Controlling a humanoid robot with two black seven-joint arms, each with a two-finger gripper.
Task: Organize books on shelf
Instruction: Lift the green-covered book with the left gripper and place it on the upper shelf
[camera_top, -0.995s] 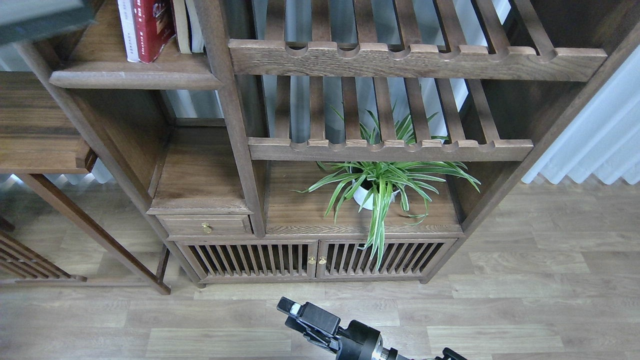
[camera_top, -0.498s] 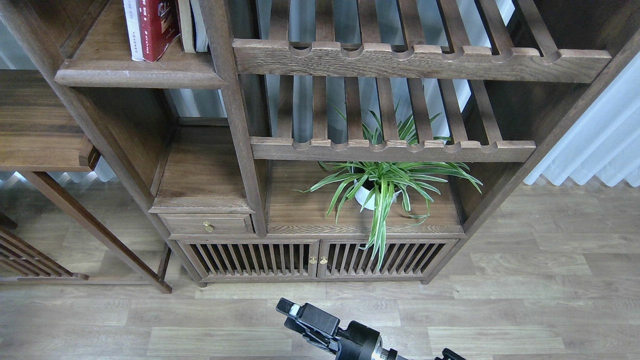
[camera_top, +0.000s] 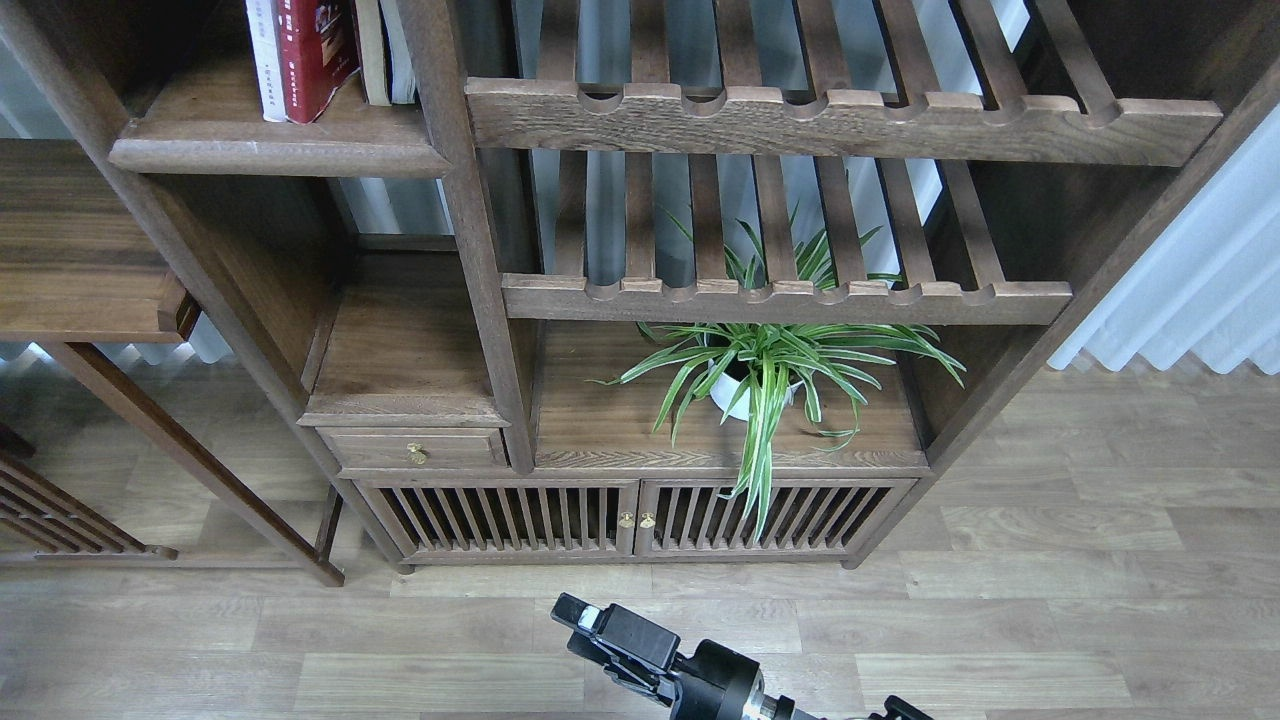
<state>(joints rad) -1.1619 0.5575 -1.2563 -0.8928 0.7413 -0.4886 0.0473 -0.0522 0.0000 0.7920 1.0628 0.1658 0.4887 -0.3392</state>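
Right hand (camera_top: 585, 625) low over wood floor (camera_top: 1050, 600)

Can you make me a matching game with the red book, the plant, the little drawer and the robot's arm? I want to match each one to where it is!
Things:
1. red book
2. plant
3. drawer
4. arm

Places:
A. low down, over the floor
B. standing on the top left shelf
C. above the two slatted doors
D. under the small left cubby

Pairs: 1-B, 2-C, 3-D, 4-A
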